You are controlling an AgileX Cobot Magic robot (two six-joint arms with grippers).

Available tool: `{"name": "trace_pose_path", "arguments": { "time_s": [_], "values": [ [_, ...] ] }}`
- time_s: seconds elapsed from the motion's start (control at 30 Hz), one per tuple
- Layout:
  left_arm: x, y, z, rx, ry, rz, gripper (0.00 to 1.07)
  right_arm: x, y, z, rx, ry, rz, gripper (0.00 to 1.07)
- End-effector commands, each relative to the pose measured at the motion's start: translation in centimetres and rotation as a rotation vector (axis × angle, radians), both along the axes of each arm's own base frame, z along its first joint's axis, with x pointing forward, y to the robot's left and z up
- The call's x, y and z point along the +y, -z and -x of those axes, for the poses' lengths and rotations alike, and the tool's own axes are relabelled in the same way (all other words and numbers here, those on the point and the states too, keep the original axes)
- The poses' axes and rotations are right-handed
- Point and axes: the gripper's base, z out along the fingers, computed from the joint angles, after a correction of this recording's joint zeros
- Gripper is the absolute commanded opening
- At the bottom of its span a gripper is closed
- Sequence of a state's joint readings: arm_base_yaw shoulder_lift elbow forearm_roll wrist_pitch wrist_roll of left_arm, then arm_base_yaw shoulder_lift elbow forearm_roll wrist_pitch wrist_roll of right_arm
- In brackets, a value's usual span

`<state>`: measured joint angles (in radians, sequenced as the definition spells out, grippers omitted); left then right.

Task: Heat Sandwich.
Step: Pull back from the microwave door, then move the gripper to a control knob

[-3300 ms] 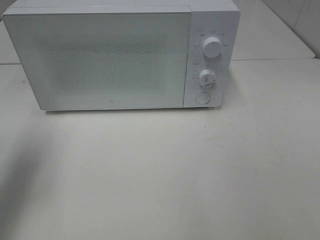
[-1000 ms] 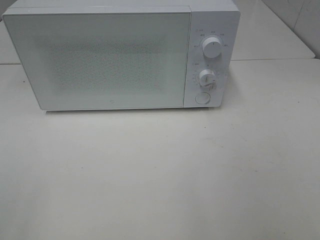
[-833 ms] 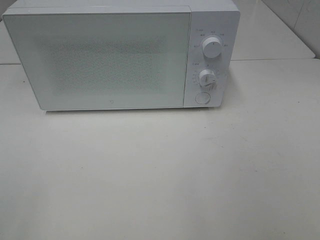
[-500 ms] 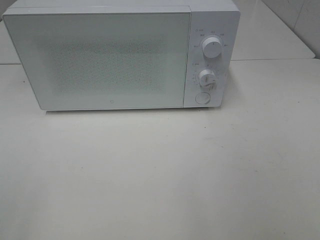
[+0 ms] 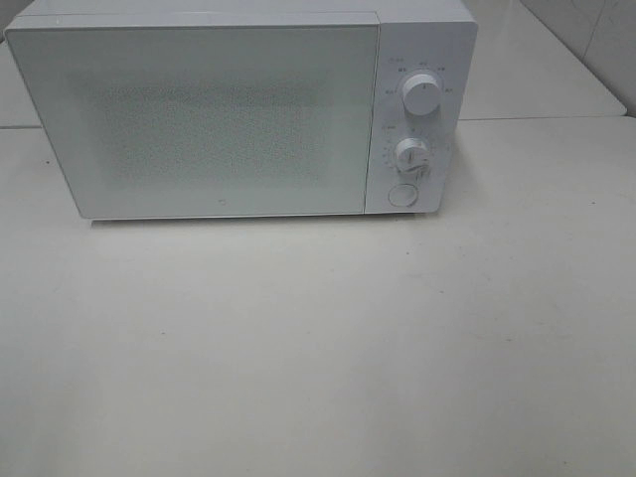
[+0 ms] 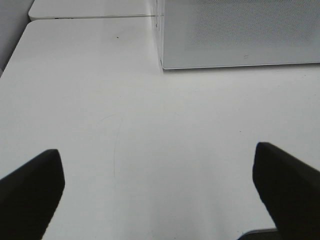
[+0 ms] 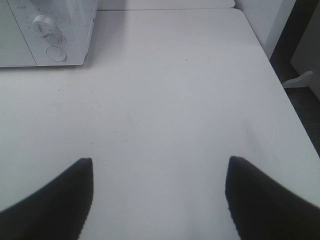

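Currently not to be located in any view: the sandwich. Possibly behind the closed door (image 5: 199, 119) of the microwave (image 5: 422, 40), but not verifiable through the frosted panel, so treat its position as unknown

Check both grippers before moving:
- left gripper (image 6: 157, 175): jaws spread wide, nothing between them, hovering over bare table (image 5: 318, 348) just off the door-side corner of the microwave
- right gripper (image 7: 157, 195): jaws parted, nothing held, over the table on the control-panel side

Judged step in hand: first contact with the control panel, most likely by the right gripper as the nearer one. Recommended procedure:
1. Approach the panel head-on, low over the table, without brushing the housing
2. To press the round button (image 5: 401, 195), narrow the jaws first and push squarely with one fingertip; keep clear of the lower knob (image 5: 410, 156) just above it
3. To turn a knob, straddle it evenly with both fingers, centre on its axis, then rotate without pushing the housing backwards
4. Confirm the sandwich is inside before setting any heating time

Count of items in view:
- microwave: one
- door: one, shut
- knobs: two, the upper knob (image 5: 422, 96) and the lower
- round button: one
- grippers: two
- sandwich: none visible
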<state>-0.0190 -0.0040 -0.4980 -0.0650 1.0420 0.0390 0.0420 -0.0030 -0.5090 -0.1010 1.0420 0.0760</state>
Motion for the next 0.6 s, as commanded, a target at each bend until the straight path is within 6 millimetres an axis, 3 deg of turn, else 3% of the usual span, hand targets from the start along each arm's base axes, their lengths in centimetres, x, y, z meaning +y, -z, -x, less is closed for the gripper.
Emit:
{"name": "trace_pose_path", "arguments": {
  "time_s": [0.03,0.17,0.6],
  "values": [
    [0.0,0.1,0.3,-0.027,-0.003,0.011,0.97,-0.1,-0.9,0.2,-0.077,0.009,0.009,0.71],
    [0.0,0.1,0.3,-0.027,-0.003,0.011,0.97,0.0,-2.0,-1.2,-0.099,0.003,0.015,0.71],
    [0.0,0.1,0.3,-0.027,-0.003,0.011,0.97,0.4,-2.8,-6.2,-0.045,-0.020,0.017,0.71]
  ]
}}
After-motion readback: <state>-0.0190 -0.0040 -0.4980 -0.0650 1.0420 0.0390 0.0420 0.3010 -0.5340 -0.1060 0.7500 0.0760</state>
